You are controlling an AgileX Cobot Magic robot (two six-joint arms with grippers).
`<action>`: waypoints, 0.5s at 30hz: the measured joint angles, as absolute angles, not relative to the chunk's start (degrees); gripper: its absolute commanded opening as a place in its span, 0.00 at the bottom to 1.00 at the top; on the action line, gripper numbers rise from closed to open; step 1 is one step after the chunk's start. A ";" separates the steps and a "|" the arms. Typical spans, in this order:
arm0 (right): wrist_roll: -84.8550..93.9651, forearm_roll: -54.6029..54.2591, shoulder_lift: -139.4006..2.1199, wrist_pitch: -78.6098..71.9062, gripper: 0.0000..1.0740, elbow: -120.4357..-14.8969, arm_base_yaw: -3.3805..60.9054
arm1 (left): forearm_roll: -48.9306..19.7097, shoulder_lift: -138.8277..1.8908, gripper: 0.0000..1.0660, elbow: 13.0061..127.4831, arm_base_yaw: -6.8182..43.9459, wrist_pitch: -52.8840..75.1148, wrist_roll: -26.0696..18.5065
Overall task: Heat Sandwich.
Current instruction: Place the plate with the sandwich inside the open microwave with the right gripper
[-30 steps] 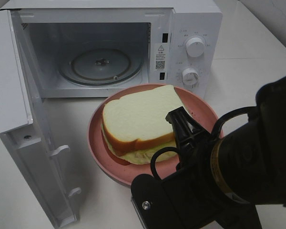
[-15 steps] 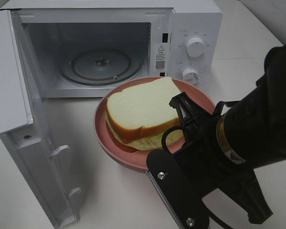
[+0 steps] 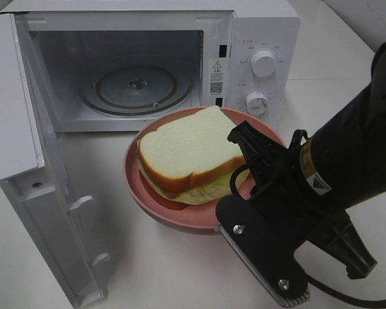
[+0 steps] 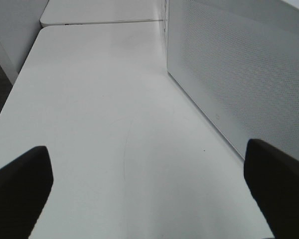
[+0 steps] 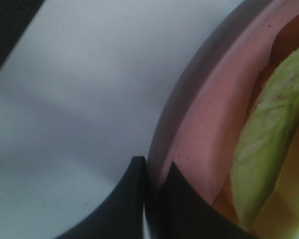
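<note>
The sandwich (image 3: 190, 145), white bread with tan crust and pale green filling, lies on a round pink plate (image 3: 140, 193) in front of the open microwave (image 3: 260, 32). My right gripper (image 3: 246, 147) is shut on the plate's right rim and holds the plate slightly above the table. The right wrist view shows its two black fingertips (image 5: 135, 174) pinching the pink rim (image 5: 199, 134), with the filling (image 5: 261, 164) just beyond. My left gripper (image 4: 149, 194) stands open over bare table beside the microwave's perforated side wall (image 4: 239, 74), holding nothing.
The microwave door (image 3: 16, 122) swings wide open at the left, reaching toward the table's front. A glass turntable (image 3: 136, 87) lies inside the cavity. Two knobs (image 3: 263, 62) sit on the right panel. White table (image 3: 148, 270) spreads in front.
The plate with the sandwich has shifted slightly toward the microwave. My right arm has swung right and back, still gripping the rim. The left gripper has not moved.
</note>
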State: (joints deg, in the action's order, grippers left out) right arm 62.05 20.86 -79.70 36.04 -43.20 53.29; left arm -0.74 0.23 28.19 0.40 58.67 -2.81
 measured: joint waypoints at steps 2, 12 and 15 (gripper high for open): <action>65.72 19.14 -79.70 36.04 0.00 -43.20 51.51 | -0.74 0.23 0.99 28.19 0.40 58.67 -2.81; 77.86 11.86 -79.70 33.69 0.00 -43.20 47.73 | -0.74 0.23 0.99 28.19 0.40 58.67 -2.81; 81.02 9.74 -79.70 33.40 0.00 -43.20 46.81 | -0.74 0.23 0.99 28.19 0.40 58.67 -2.81</action>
State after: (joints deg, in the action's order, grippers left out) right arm 81.02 9.74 -79.70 33.40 -43.20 46.81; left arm -0.74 0.23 28.19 0.40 58.67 -2.81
